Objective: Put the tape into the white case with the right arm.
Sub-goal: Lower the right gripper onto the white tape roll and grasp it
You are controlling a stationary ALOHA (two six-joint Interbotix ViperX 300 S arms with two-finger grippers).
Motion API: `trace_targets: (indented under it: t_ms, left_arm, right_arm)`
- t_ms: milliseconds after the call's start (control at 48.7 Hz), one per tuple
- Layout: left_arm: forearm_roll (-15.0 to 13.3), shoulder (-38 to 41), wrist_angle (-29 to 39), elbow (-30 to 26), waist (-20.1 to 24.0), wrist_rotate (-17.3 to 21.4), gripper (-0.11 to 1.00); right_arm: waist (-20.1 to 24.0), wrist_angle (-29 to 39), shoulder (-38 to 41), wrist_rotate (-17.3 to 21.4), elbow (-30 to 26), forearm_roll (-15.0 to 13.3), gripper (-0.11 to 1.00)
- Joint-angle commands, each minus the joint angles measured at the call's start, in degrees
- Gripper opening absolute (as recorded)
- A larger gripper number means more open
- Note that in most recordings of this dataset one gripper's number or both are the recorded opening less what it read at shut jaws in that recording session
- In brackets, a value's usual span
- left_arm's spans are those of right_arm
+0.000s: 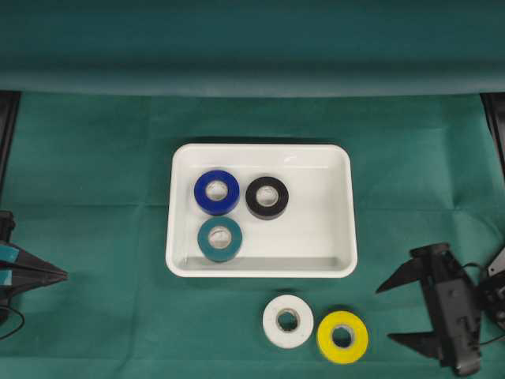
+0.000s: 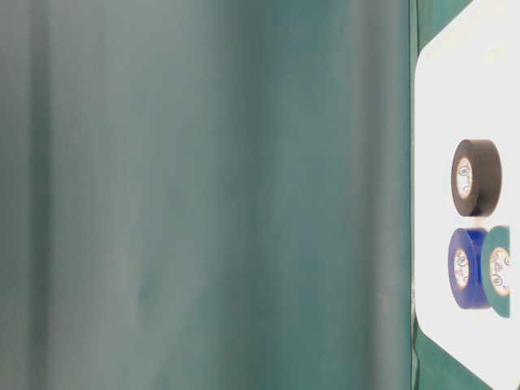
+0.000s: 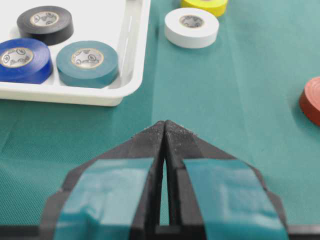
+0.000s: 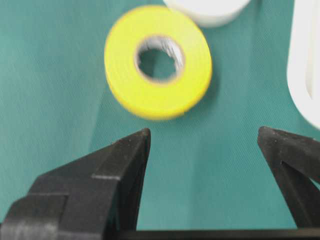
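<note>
My right gripper [image 1: 388, 313] hangs over the green cloth [image 1: 95, 237] at the table's right edge, its two black fingers spread wide and holding nothing. In my right wrist view the yellow tape roll [image 4: 158, 61] lies flat on the cloth at about 12 o'clock from the open fingertips, apart from them. From overhead, that yellow tape roll [image 1: 342, 337] sits outside the white case [image 1: 343, 207], at roughly 5 o'clock from its middle, with a white tape roll [image 1: 288, 321] touching or just beside it at its 10 o'clock. Inside the case lie three rolls: blue [image 1: 216, 192], black [image 1: 267, 197] and teal [image 1: 220, 239] (the teal one at 6 o'clock of the blue). My left gripper [image 3: 164, 127], banded in light blue, rests closed at the left edge, tips together. A red-brown roll [image 3: 312, 100] shows at that wrist view's 3 o'clock edge.
</note>
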Motion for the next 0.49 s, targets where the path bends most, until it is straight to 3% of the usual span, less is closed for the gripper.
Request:
trace_targets:
  t_ms: [0, 472]
  left_arm:
    - [0.0, 0.5, -0.3, -0.7, 0.0, 0.1, 0.00]
    - [0.0, 0.5, -0.3, -0.7, 0.1, 0.1, 0.00]
  right_arm:
    - [0.0, -1.7, 4.3, -0.4, -4.1, -0.4, 0.60]
    - [0.0, -3.7, 22.6, -0.5, -19.2, -1.9, 0.60]
